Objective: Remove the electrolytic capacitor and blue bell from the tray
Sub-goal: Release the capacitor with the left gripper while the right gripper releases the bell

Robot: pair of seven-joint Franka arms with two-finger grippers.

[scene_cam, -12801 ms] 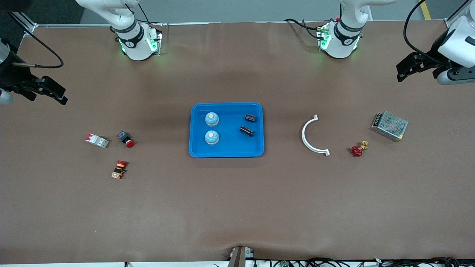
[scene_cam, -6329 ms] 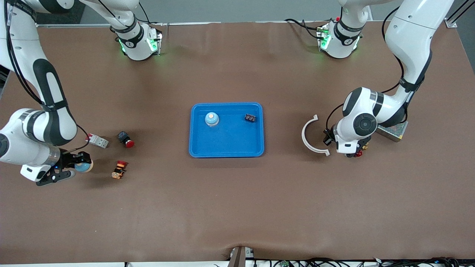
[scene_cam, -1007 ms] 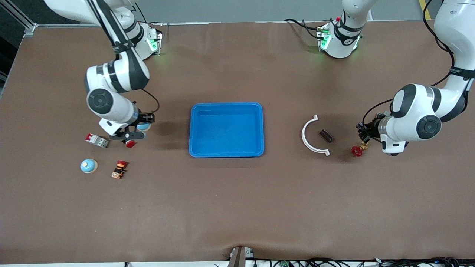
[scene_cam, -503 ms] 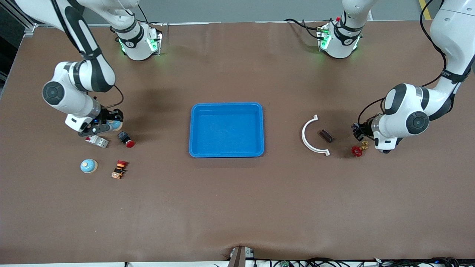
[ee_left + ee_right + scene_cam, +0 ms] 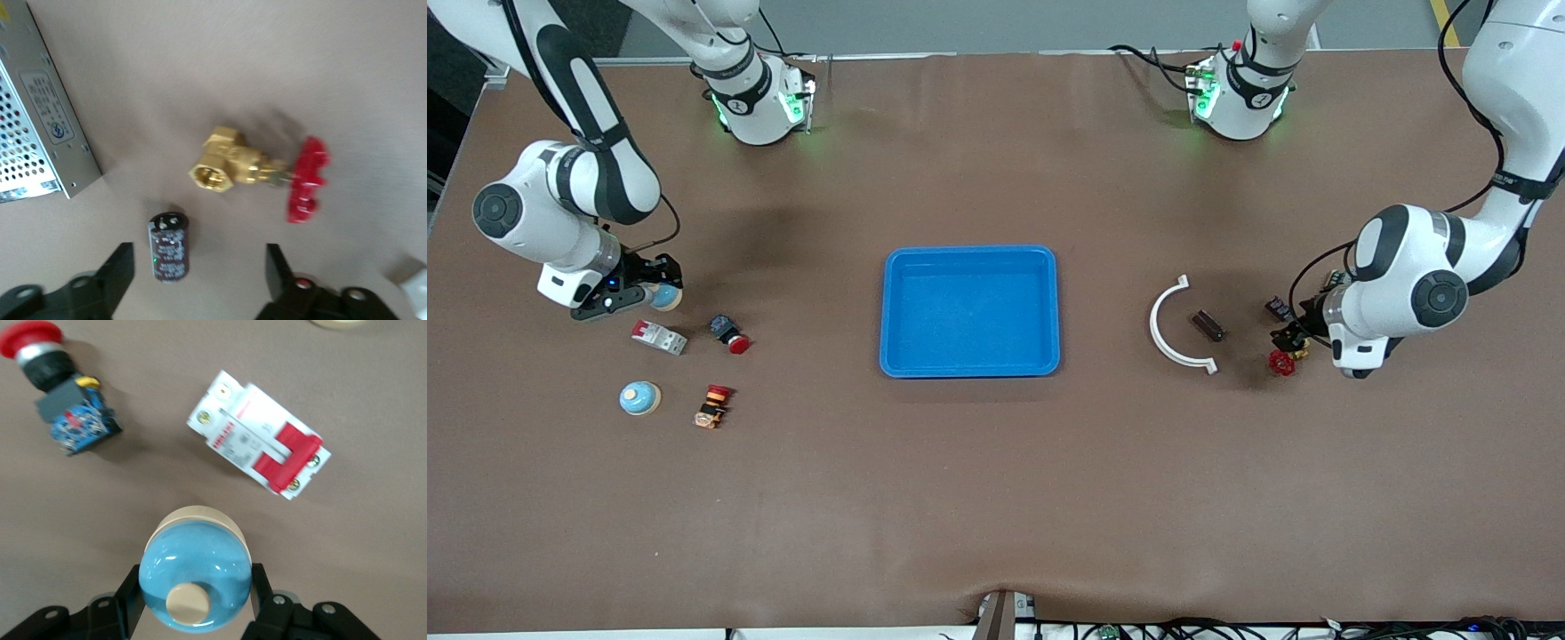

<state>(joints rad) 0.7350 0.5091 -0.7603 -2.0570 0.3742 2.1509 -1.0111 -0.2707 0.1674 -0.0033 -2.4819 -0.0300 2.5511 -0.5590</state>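
The brown desk (image 5: 978,498) carries a blue tray (image 5: 969,368) at its middle. Toward the right arm's end are laid a white circuit breaker (image 5: 660,337), a red push button (image 5: 729,333), a blue bell (image 5: 639,398) and an orange switch (image 5: 711,406). Toward the left arm's end are set a white curved bracket (image 5: 1169,324), two capacitors (image 5: 1208,325) (image 5: 169,246), a red-handled brass valve (image 5: 1286,356) and a perforated metal power supply (image 5: 33,133).

Two white robot arms with rounded joints, black bands and grey round caps; green lights glow on their bases. Thin black cables loop along both. The right gripper (image 5: 637,286) and left gripper (image 5: 1294,322) are black, with screw holes.
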